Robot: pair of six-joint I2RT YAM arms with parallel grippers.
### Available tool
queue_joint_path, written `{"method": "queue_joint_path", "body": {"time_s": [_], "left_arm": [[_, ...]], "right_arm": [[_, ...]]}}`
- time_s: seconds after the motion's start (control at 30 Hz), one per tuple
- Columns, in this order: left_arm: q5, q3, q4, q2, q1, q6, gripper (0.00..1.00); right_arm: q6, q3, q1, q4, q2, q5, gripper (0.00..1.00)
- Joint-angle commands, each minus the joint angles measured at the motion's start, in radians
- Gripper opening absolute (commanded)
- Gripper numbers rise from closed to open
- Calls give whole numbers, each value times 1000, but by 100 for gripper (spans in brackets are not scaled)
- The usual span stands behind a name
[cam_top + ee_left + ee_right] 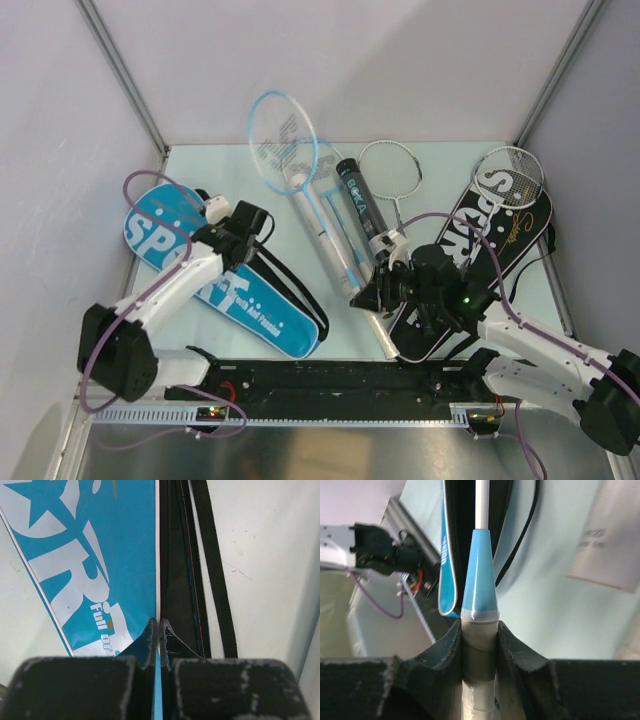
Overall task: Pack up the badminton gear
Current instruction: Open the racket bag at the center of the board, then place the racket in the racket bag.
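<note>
The blue "SPORT" cover (215,280) is at the left, one long edge raised off the table, its black straps (215,565) beside it. My left gripper (250,243) (159,622) is shut on that cover's long edge (125,555), and a thin blue strip shows between the fingers. My right gripper (362,298) (480,625) is shut on a light-blue racket's grey handle (480,640), just below its blue cone (479,580). That racket's head (283,128) is up in the air. A second light-blue racket (322,170) lies beside it. The black tube (360,205) lies mid-table.
The black "SPORT" cover (480,245) lies at the right with a silver racket (510,172) on it. Another silver racket (390,165) lies at the back. White walls close in the table on three sides. The arm-base rail (340,378) runs along the near edge.
</note>
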Motion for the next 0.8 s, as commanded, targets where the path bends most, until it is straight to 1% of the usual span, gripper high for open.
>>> {"method": "queue_joint_path", "body": {"time_s": [0.0,0.07,0.13,0.27,0.37,0.47,0.6,0.77], "left_arm": [[-55,-99,122,-149,1,40,0],[-27,-181,187,-208,1,45,0],[9,-243,257,-268,1,61,0],[31,-316,351,-333,1,103,0],[48,-339,386,-354,1,140,0],[79,-360,426,-365,0,171,0],[110,-388,476,-383,1,188,0],[159,-434,561,-417,1,217,0]], "right_arm": [[43,5,23,46,22,-258,0],[76,-11,39,35,19,-341,0],[116,-23,51,15,1,-392,0],[164,-27,26,-93,-52,-409,0],[160,-27,-9,-201,-80,-427,0],[146,-36,-14,-277,-104,-435,0],[145,-51,-16,-320,-122,-449,0],[183,-68,-15,-262,-112,-533,0]]}}
